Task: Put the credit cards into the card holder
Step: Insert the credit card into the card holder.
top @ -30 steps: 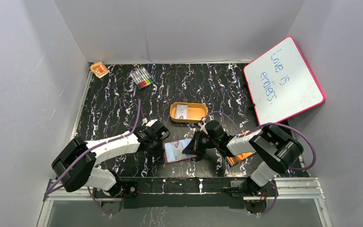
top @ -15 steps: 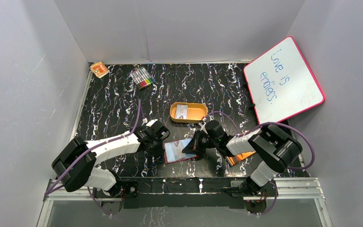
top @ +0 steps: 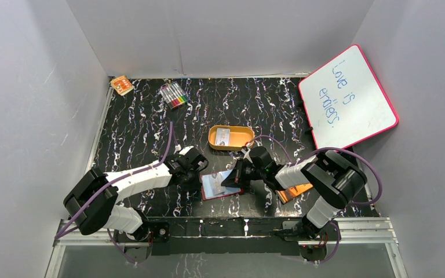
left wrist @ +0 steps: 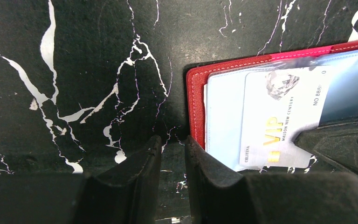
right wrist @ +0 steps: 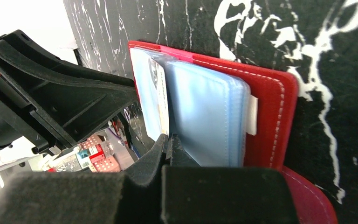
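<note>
Right pincer [right wrist: 168, 142] leftward, card [left wrist: 279, 126] in holder [left wrist: 196, 107]

From above and behind, one view spans the black white-veined table [top: 139, 127]; both wrist views look close — all share the dark red leather-like card holder [top: 215, 185].

You have a black surface [top: 139, 127] with white marble veins. Near its front edge, at the middle, the card holder [top: 217, 185] lies open and flat. Just behind it stands an orange oval tin [top: 240, 139]. An orange booklet [top: 294, 191] lies front right. Far left you see a bundle of markers [top: 174, 95] and a small orange pack [top: 121, 85]. A pink-framed whiteboard [top: 347, 98] overlaps the right edge.
</note>
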